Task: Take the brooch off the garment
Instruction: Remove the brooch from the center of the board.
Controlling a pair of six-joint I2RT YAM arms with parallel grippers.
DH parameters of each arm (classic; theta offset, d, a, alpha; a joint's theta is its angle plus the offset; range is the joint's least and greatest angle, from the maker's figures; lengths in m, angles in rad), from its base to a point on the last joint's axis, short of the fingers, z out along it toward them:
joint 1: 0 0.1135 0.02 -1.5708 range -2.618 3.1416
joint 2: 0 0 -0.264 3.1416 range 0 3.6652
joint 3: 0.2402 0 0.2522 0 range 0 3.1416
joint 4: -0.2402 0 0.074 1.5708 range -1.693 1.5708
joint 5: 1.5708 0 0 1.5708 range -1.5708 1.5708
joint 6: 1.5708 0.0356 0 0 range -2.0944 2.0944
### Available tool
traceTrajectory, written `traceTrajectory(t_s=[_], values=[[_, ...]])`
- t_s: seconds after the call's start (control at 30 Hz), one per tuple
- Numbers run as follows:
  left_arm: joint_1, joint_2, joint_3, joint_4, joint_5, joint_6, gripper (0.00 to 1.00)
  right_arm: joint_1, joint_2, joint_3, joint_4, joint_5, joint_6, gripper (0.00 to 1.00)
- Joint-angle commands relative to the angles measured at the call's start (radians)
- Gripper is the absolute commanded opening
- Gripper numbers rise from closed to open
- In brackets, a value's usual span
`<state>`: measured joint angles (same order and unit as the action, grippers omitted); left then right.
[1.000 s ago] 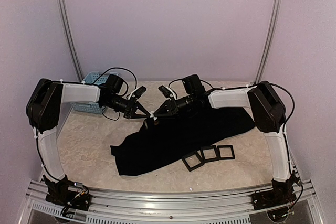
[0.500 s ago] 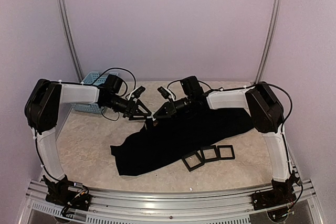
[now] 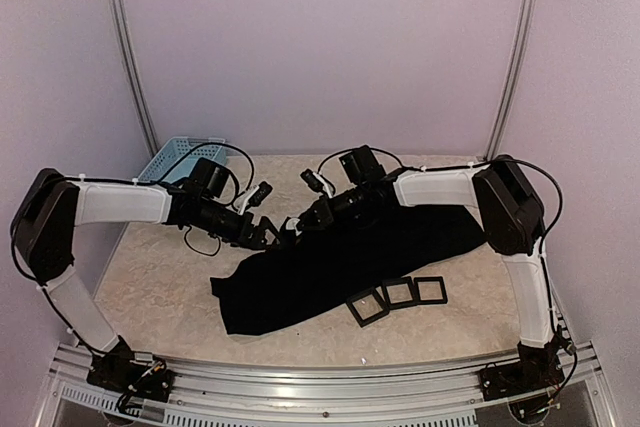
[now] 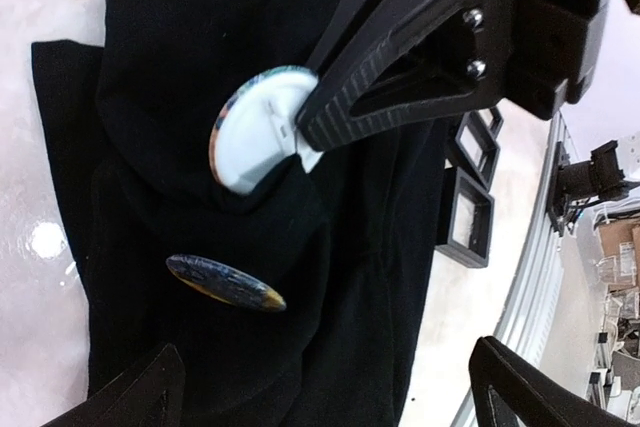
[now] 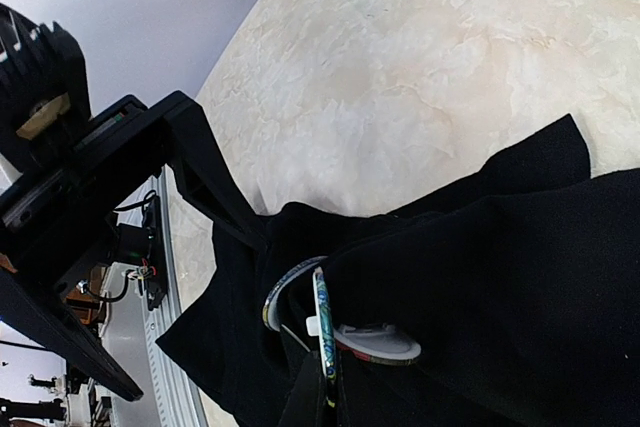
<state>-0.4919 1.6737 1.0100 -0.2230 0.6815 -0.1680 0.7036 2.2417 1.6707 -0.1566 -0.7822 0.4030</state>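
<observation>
The black garment (image 3: pixel 340 265) lies crumpled across the table, its upper-left fold lifted. My right gripper (image 3: pixel 299 224) is shut on a round brooch (image 4: pixel 258 129) with a white back and patterned rim, still against the fabric. Its ridged fingers (image 4: pixel 400 77) pinch the brooch's edge. In the right wrist view that brooch (image 5: pixel 322 327) stands edge-on between my right gripper (image 5: pixel 322 392). A second, blue-and-yellow brooch (image 4: pixel 225 282) sits on the cloth below. My left gripper (image 3: pixel 266 234) hangs open over the garment (image 4: pixel 330 277), holding nothing; its fingertips (image 4: pixel 150 392) stand far apart.
Three small black square frames (image 3: pixel 398 295) lie along the garment's near edge. A light-blue basket (image 3: pixel 180 154) stands at the back left. Another white-backed disc (image 5: pixel 378 344) lies flat in the fabric fold. The metal rail (image 3: pixel 320 387) runs along the near edge.
My left gripper went from shut to wide open and drew back left from the fold. My right gripper closed onto the brooch. The left arm's elbow swung outward.
</observation>
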Motion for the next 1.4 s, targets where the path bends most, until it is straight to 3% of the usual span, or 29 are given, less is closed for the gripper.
traceTrajectory(t_s=[0.0,0.17,0.43,0.67,0.97,1.37], values=[[-0.031,0.035,-0.008,0.005,-0.123,0.052,0.98,0.020,-0.050,0.017,-0.074,0.070,-0.045,0.00],[-0.042,0.072,0.019,0.002,-0.160,0.068,0.93,0.029,-0.062,0.011,-0.103,0.113,-0.061,0.00],[-0.066,0.113,0.052,-0.010,-0.195,0.099,0.64,0.034,-0.065,0.022,-0.113,0.140,-0.063,0.00],[-0.080,0.144,0.062,-0.001,-0.189,0.093,0.46,0.034,-0.065,0.027,-0.118,0.161,-0.058,0.00],[-0.086,0.148,0.048,0.000,-0.212,0.086,0.00,0.034,-0.072,0.025,-0.146,0.222,-0.064,0.00],[-0.085,0.089,0.026,0.000,-0.263,0.052,0.00,0.046,-0.118,0.003,-0.254,0.404,-0.131,0.00]])
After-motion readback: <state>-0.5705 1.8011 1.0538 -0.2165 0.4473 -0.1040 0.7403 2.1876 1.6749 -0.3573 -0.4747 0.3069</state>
